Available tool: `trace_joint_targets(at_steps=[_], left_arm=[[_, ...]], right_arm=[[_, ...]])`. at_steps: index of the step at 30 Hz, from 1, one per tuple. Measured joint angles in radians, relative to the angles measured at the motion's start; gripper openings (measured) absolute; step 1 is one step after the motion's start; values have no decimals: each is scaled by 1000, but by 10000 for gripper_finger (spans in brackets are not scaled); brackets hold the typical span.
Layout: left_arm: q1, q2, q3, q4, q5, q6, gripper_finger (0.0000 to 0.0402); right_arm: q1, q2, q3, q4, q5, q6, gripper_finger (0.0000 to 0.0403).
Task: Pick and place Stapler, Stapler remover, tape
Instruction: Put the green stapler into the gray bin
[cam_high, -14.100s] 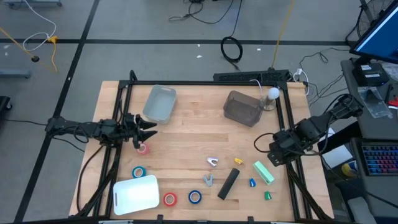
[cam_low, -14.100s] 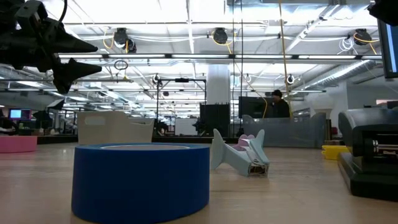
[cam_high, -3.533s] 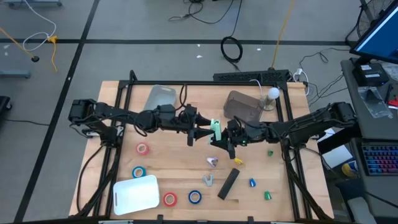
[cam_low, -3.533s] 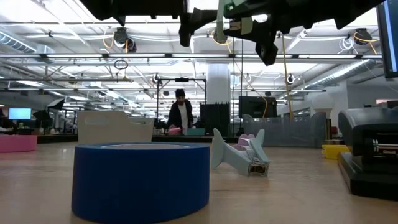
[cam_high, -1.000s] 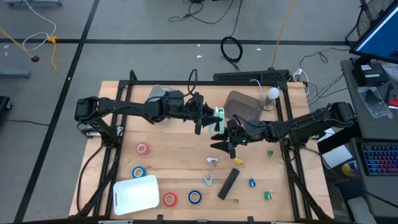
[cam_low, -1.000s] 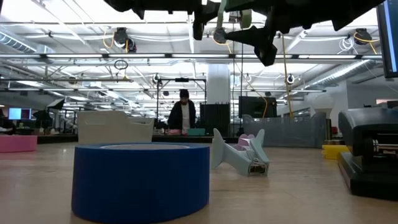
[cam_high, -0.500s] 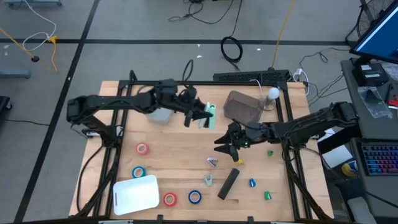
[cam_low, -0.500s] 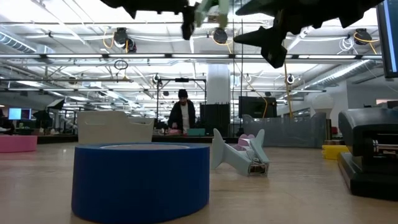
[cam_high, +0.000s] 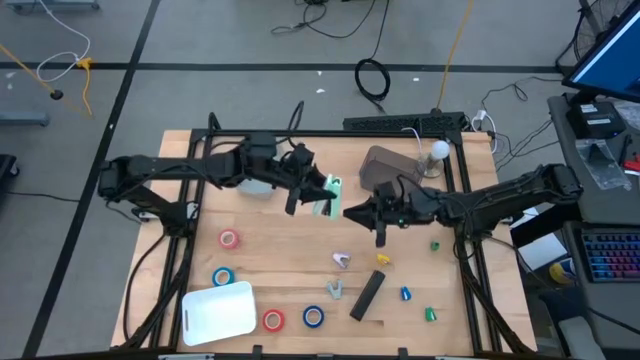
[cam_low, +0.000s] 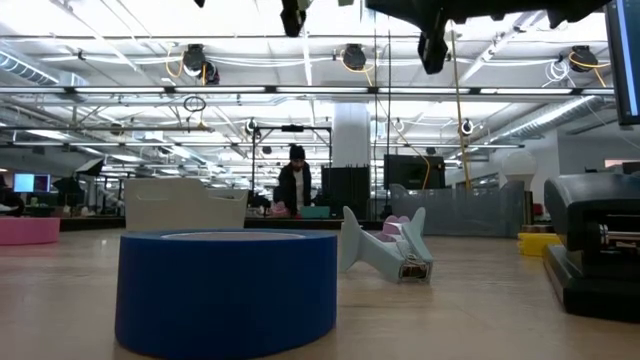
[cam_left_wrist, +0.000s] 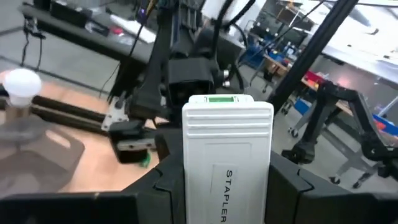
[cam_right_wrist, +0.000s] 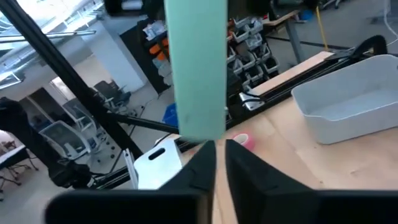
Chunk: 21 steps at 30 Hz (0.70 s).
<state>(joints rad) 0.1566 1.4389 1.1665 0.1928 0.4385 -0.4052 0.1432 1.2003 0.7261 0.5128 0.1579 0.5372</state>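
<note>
Left gripper (cam_high: 318, 190): I am seeing it held above the middle of the surface (cam_high: 280, 262), clamping the pale green stapler (cam_high: 326, 196); the left wrist view shows the stapler (cam_left_wrist: 227, 155) sitting upright between the two dark fingers.
Right gripper (cam_high: 352, 211): I am seeing it hanging above the surface just beside the stapler, fingers pressed together with nothing between them; in the right wrist view the green stapler (cam_right_wrist: 196, 68) is standing just ahead of the fingertips, apart from them.
Tape: I am counting four rolls lying on the surface: a pink one (cam_high: 229, 239) near the left side, a blue and green one (cam_high: 223, 276) below it, a red one (cam_high: 273, 320) and a blue one (cam_high: 314, 317) along the near edge. The blue roll (cam_low: 228, 290) is filling the foreground of the low view.
Stapler remover: a pale one (cam_high: 342, 260) is lying below the right gripper, a grey one (cam_high: 334, 290) nearer the edge.
Black stapler (cam_high: 367, 294): lying flat right of the grey remover.
Bins: a pale bin (cam_high: 258, 160) is sitting under the left arm, a dark bin (cam_high: 385, 170) at the far right.
White board (cam_high: 217, 311): lying at the near left corner.
</note>
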Motion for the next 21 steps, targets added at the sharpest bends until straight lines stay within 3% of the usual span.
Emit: trace_joint_targets(at_steps=[3,21], left_arm=[[-10,1,-2,38,-11,0,142],[-60,94,1,220,-160,-53,142]], right_arm=[[0,0,0,-1,13,-12,3],[-13,-1,-1,65,58,-2,1]])
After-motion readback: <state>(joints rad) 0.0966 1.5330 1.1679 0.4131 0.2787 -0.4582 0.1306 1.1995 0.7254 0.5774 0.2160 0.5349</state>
